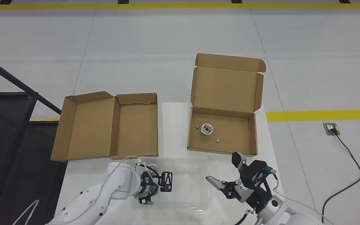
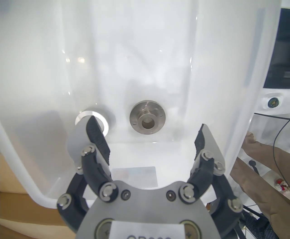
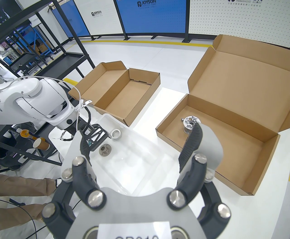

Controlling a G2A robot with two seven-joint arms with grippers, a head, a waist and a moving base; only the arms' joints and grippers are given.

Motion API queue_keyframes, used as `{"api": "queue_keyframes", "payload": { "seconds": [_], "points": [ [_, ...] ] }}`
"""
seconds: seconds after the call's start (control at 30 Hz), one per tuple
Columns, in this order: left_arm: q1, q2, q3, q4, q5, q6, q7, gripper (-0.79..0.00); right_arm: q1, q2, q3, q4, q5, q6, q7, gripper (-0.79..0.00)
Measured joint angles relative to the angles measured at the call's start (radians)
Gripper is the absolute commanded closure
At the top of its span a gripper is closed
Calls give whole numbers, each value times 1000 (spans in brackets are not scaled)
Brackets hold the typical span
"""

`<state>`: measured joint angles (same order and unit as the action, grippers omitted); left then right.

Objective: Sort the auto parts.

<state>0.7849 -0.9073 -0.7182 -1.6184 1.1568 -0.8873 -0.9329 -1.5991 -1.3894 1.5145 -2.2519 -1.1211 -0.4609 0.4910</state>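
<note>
Claws on both arms are spread wide and empty. The left claw (image 2: 147,124) is held over the clear plastic tub (image 2: 34,90), close to a grey flanged metal bushing (image 2: 147,117) and a silver metal ring (image 3: 116,134) lying side by side. The right claw (image 3: 139,133) is held near the open brown cardboard box (image 3: 238,158), where a round silver metal part (image 3: 189,123) lies.

Robot lab: pegboard wall (image 3: 238,20), floor tape (image 1: 312,115)
</note>
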Motion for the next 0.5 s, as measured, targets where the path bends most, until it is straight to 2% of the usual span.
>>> {"api": "queue_keyframes", "payload": {
  "seconds": [0.2, 0.33, 0.43, 0.5],
  "points": [
    [-44, 0, 52, 29, -30, 18, -18, -628, 0, 0, 0, 0, 0, 0, 0, -785],
    [-65, 0, 80, 42, -45, 30, -30, -625, 0, 0, 0, 0, 0, 0, 0, -785],
    [-77, 2, 95, 48, -61, 34, -34, -591, 0, 0, 0, 0, 0, 0, 0, -785],
    [-84, 3, 103, 49, -71, 37, -37, -539, 0, 0, 0, 0, 0, 0, 0, -785]
  ]
}}
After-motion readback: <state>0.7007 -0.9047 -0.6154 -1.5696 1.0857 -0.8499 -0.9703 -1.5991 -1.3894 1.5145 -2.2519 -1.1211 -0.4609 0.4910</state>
